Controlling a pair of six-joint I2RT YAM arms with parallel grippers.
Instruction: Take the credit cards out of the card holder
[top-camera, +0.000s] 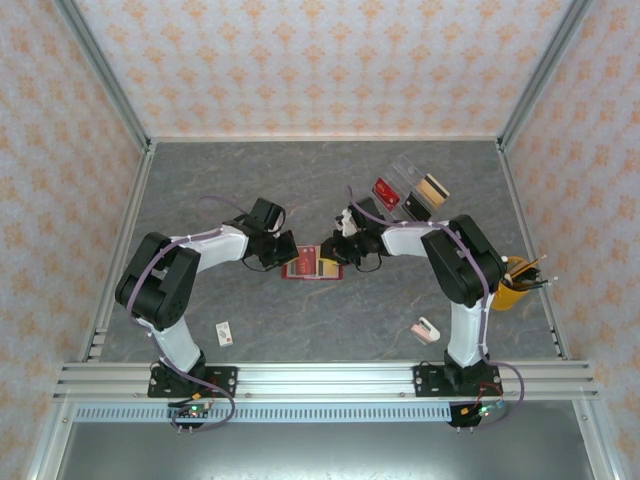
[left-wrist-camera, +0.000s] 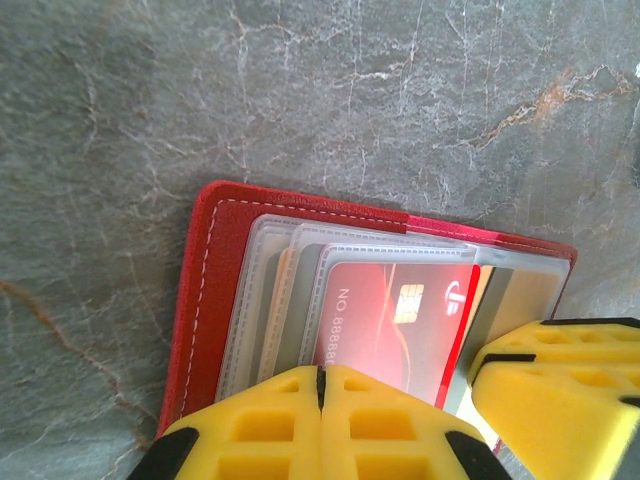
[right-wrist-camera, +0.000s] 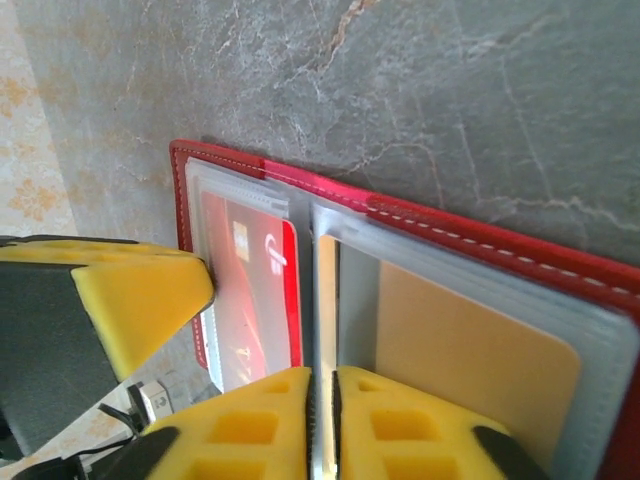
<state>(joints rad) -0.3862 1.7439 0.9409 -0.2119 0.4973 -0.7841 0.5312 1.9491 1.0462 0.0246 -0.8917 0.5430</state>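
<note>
The card holder (top-camera: 300, 268) lies open on the grey table between both grippers; its red cover (left-wrist-camera: 205, 290) carries clear sleeves. A red credit card (left-wrist-camera: 385, 310) sits in a sleeve of the left half, also seen as the red card (right-wrist-camera: 255, 300). A yellowish-tan card (right-wrist-camera: 470, 360) sits in a sleeve of the right half. My left gripper (left-wrist-camera: 322, 380) is shut, its tips on the left half's sleeves. My right gripper (right-wrist-camera: 323, 400) is slightly open around a thin pale leaf at the fold, seen edge-on; sleeve or card, I cannot tell.
A clear tray (top-camera: 410, 175) at the back right holds a red card (top-camera: 385, 190) and other cards. A yellow cup (top-camera: 512, 290) with pens stands at the right edge. A tiny white card (top-camera: 227, 332) and a white-pink item (top-camera: 427, 328) lie near the front.
</note>
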